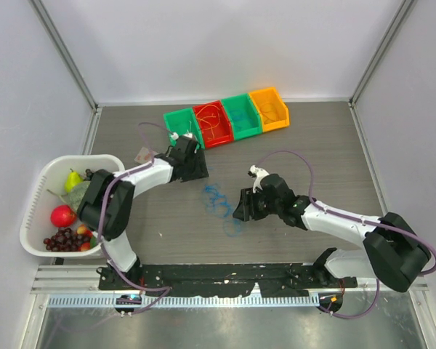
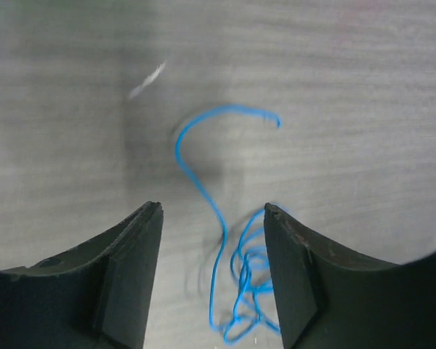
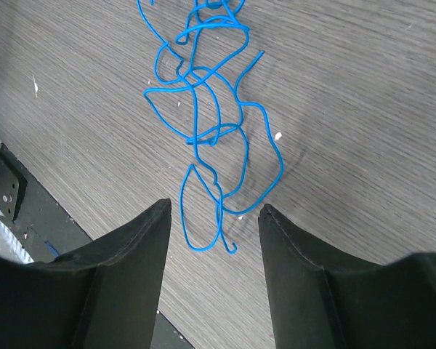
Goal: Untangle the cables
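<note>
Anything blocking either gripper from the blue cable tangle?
Nothing visible. The left gripper and right gripper both hang open above the blue cable tangle on the table, with only air between.

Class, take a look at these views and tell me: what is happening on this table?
Two robot arms are working on a tangled blue cable lying on the table. The left hand and the right hand hover over the tangle from opposite sides. Both are open, and neither grips it yet. The cable lies in a knot of loose loops.
</note>
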Available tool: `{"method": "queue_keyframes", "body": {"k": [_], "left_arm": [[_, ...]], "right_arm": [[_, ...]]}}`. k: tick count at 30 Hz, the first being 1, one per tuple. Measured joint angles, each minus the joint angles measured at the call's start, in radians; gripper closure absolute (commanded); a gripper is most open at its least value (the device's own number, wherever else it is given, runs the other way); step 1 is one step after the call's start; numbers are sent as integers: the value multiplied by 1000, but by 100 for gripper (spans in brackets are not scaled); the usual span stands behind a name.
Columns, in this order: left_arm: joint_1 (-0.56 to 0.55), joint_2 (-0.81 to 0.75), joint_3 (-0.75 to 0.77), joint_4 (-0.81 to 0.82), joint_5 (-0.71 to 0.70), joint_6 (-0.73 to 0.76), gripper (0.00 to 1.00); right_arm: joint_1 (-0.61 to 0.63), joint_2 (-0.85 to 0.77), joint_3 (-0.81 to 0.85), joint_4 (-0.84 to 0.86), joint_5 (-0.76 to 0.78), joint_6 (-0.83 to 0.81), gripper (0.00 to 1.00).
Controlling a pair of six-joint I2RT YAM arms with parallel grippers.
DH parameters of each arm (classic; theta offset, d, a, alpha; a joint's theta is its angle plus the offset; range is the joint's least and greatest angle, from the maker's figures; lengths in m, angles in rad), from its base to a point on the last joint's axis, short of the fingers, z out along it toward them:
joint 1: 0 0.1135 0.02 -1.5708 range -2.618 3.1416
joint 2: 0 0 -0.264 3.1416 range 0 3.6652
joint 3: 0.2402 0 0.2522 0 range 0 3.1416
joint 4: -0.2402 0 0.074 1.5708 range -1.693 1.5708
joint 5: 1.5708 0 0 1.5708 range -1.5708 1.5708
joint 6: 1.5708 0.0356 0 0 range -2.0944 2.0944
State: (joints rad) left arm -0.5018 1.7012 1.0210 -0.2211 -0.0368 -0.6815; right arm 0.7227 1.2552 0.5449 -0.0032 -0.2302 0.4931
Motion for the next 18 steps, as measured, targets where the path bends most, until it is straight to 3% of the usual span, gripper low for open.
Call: {"method": "queue_keyframes", "body": {"k": [3, 10, 18], "left_arm": [[-2, 114, 119, -16, -26, 42, 53], [-56, 241, 276, -150, -206, 55, 50], [-109, 276, 317, -256, -330, -28, 73]], "right_arm": [[0, 13, 0, 18, -6, -2, 44], [0, 48, 1, 31, -8, -9, 45], [0, 93, 13, 42, -7, -12, 47]]}}
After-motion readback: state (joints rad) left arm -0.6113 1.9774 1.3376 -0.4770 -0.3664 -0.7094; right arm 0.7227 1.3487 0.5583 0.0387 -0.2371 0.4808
